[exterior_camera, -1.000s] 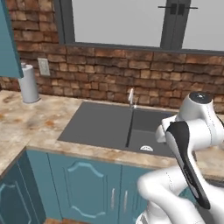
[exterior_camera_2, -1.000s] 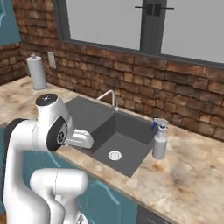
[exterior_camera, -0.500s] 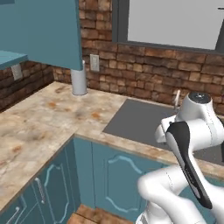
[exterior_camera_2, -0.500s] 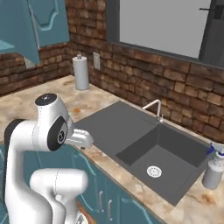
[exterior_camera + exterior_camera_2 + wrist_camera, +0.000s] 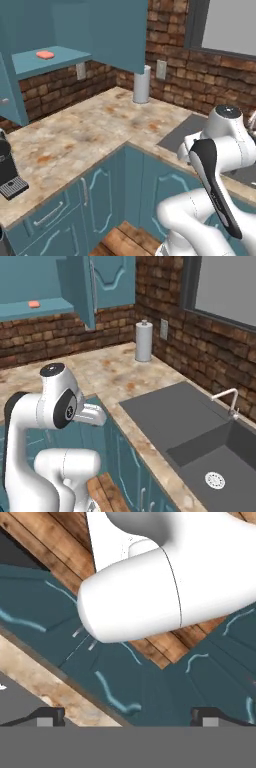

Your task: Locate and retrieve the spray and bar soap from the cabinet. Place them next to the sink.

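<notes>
The bar soap (image 5: 45, 54) (image 5: 34, 304), a small salmon-orange bar, lies on the shelf of the open teal cabinet (image 5: 59, 64) (image 5: 50, 308) high on the left wall. The cabinet's door (image 5: 120, 30) (image 5: 111, 283) stands swung out. At the right lies the dark grey sink (image 5: 165, 421) (image 5: 182, 134) with a slim chrome faucet (image 5: 229, 400). The spray is out of view. My arm is folded close to the base, far below and right of the shelf. My gripper (image 5: 130, 719) points down at the base cabinets, open, with nothing between its fingertips (image 5: 50, 717).
A paper towel roll (image 5: 141, 85) (image 5: 144, 341) stands in the counter's corner by the brick wall. A dark coffee machine (image 5: 7, 170) sits at the counter's left end. The L-shaped counter (image 5: 85, 135) runs under the cabinet, with teal base cabinets (image 5: 95, 195) below.
The whole picture has shifted: the base has turned left, so the sink slid to the right and the open cabinet with the soap came into view. The arm holds the same folded pose.
</notes>
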Robot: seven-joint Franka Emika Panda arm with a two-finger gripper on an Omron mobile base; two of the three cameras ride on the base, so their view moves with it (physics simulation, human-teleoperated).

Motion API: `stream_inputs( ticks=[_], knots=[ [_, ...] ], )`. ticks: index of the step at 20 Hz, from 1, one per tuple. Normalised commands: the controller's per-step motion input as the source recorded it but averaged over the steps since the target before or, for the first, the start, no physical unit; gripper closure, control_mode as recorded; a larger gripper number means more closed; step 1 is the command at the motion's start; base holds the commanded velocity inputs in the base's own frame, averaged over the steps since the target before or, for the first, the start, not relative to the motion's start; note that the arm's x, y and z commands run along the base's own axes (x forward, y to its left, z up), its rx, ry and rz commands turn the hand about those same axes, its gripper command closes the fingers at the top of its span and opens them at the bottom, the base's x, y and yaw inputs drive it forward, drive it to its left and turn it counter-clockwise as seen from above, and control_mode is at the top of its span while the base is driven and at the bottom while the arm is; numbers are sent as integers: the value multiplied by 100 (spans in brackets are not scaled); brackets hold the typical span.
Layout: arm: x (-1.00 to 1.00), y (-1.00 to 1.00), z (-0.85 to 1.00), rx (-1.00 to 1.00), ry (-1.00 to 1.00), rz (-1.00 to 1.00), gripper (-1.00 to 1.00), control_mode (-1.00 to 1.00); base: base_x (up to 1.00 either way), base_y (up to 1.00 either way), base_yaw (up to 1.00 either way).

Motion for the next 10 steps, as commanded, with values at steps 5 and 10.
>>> stream_inputs(
  ticks=[5, 10],
  knots=[
    [0, 0, 0, 0, 0, 0, -100, 100, -2, 16, 50],
    [0, 0, 0, 0, 0, 0, -100, 100, 0, 30, 47]
  ],
)
